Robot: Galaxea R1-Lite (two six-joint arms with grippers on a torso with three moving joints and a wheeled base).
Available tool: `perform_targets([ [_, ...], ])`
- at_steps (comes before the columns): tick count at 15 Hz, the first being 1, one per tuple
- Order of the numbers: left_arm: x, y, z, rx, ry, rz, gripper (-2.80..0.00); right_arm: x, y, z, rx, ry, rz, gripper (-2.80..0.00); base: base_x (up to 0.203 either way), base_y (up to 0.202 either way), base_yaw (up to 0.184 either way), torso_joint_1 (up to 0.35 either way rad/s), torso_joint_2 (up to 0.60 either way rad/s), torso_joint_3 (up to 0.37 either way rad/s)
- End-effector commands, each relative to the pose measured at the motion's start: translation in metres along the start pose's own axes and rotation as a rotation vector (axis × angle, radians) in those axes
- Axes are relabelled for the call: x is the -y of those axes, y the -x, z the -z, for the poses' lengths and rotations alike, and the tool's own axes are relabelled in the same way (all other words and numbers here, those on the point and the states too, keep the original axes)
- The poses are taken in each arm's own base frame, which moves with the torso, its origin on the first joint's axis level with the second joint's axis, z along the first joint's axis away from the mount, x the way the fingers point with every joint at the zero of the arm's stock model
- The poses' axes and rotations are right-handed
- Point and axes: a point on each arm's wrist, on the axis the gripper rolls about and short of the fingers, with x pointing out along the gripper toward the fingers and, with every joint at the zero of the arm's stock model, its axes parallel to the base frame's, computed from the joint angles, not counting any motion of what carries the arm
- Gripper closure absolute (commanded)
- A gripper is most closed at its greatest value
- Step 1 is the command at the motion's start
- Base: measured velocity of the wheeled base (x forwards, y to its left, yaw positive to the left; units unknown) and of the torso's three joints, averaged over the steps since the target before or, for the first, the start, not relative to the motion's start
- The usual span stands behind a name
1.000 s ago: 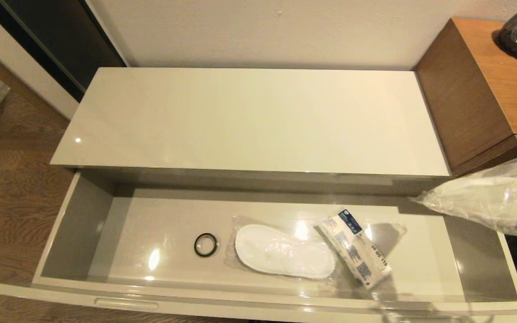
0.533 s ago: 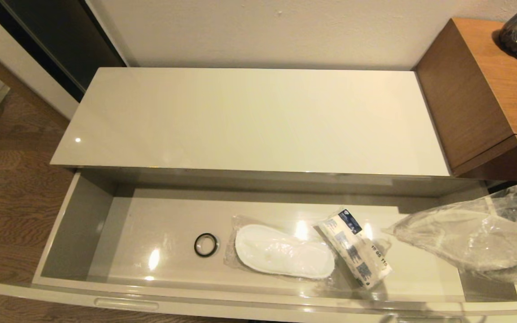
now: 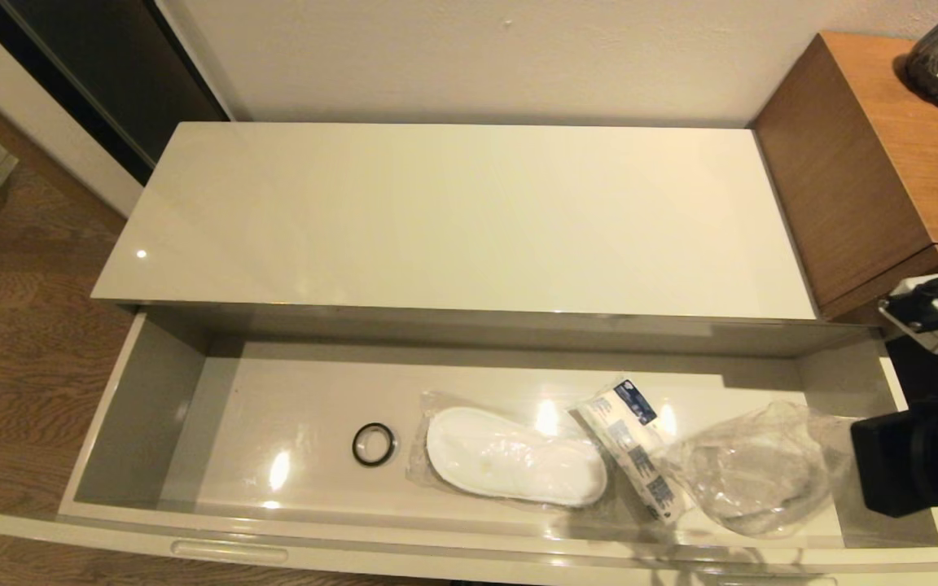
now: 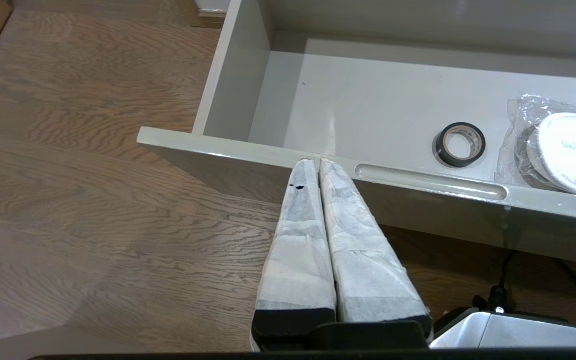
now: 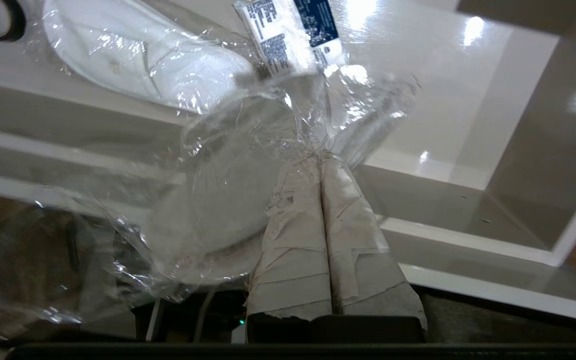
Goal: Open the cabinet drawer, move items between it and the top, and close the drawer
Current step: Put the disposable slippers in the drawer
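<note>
In the glossy grey drawer (image 3: 143,407), the right gripper (image 5: 322,160) pinches a crinkly wrapped slipper (image 3: 750,472) at the right end. Left of it lie the packet (image 3: 640,448), angled toward the front, a flat slipper (image 3: 514,465) lengthwise, and a ring (image 3: 373,444). The left gripper (image 4: 316,162) is closed at the drawer's front.

The wrapped slipper (image 3: 754,472) has come down into the drawer (image 3: 143,407).
</note>
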Motion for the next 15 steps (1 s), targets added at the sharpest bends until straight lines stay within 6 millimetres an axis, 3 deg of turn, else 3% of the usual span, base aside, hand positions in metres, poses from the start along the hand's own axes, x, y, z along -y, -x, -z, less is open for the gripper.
perform_targets([
  [1, 0.0, 0.003, 0.001, 0.037, 0.0, -0.002, 0.0, -0.015, -0.037, 0.004, -0.078, 0.011, 0.028, -2.8, 0.0, 0.0, 0.0, 0.0, 0.0, 0.0],
  [6, 0.0, 0.003, 0.001, 0.037, 0.0, -0.002, 0.0, -0.033, -0.095, 0.006, -0.109, -0.069, 0.063, -2.8, 0.0, 0.0, 0.0, 0.0, 0.0, 0.0],
  [10, 0.0, 0.003, 0.001, 0.039, -0.002, -0.002, 0.0, -0.031, -0.107, 0.015, -0.115, -0.13, 0.108, -2.8, 0.0, 0.0, 0.0, 0.0, 0.0, 0.0],
  [12, 0.0, 0.003, 0.001, 0.037, -0.002, 0.0, 0.0, -0.035, -0.115, 0.0, -0.066, -0.154, 0.097, -2.8, 0.0, 0.0, 0.0, 0.0, 0.0, 0.0],
  [15, 0.0, 0.003, 0.001, 0.039, -0.002, -0.002, 0.0, -0.048, -0.126, -0.04, 0.028, -0.183, 0.094, -2.8, 0.0, 0.0, 0.0, 0.0, 0.0, 0.0],
])
